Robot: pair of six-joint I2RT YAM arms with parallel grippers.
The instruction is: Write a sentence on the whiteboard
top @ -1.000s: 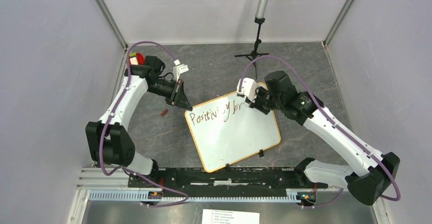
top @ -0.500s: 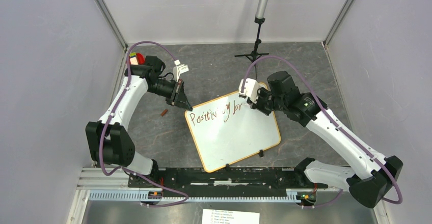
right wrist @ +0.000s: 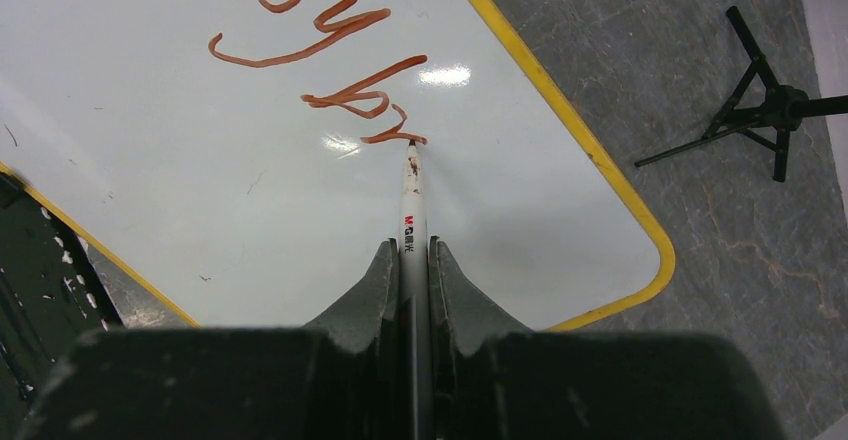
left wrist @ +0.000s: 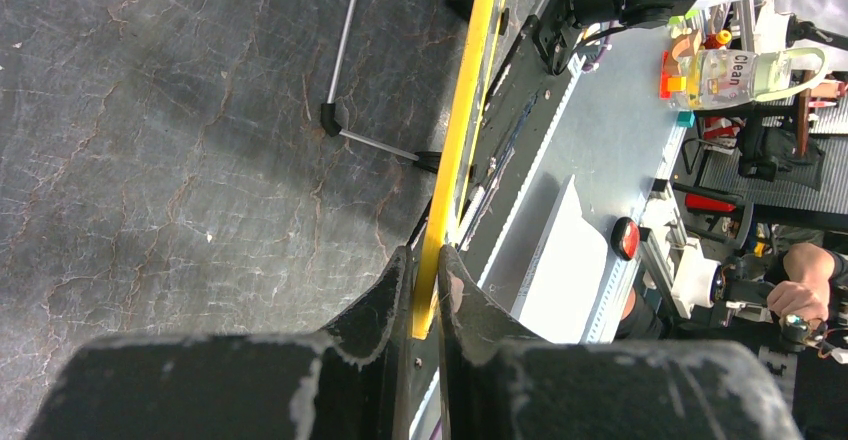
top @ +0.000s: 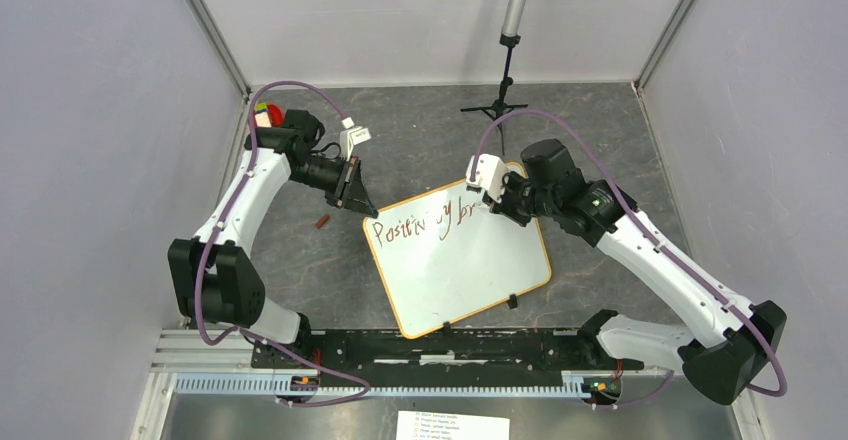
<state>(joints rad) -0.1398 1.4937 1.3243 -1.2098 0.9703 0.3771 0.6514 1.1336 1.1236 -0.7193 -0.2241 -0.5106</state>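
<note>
Left gripper [left wrist: 428, 265] pinched shut on whiteboard [left wrist: 463, 110] rim; right gripper [right wrist: 414, 252] clamps marker [right wrist: 411, 195], tip touching unfinished sentence [right wrist: 345, 88].

Left end effector [left wrist: 425, 260] clamped, right end effector [right wrist: 412, 250] clamped

A robotics laboratory test cell is being indicated. The work area is being enclosed by plain grey wall panels [top: 100, 160] and floored by a dark stone-patterned mat [top: 420, 130]. The white left arm [top: 240, 200] and right arm [top: 670, 260] are being carried on an aluminium rail [top: 200, 345]. A tripod stand [top: 500, 100] is being stood at the back; a bottle labelled "Clean" [left wrist: 740, 70] is being seen outside the cell.
</note>
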